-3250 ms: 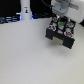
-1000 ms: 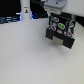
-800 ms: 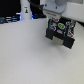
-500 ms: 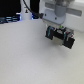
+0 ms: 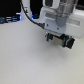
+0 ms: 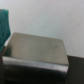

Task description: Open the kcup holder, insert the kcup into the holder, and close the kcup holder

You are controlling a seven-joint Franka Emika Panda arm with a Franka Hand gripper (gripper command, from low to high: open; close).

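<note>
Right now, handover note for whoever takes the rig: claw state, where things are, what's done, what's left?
Claw: low over the white table toward the exterior view's right; too blurred to tell whether it is open or shut, or holding anything.
Kcup holder: not identifiable in the exterior view. The wrist view shows a grey boxy block close below the camera, with a green shape at the frame edge; neither is sharp enough to name.
Kcup: not visible.
Done: nothing confirmable.
Left: open the holder, insert the kcup, close it. Verify the claw's contents first.

White tabletop (image 5: 25, 60), black cable (image 5: 29, 16), dark blue objects (image 5: 9, 20) behind
</note>
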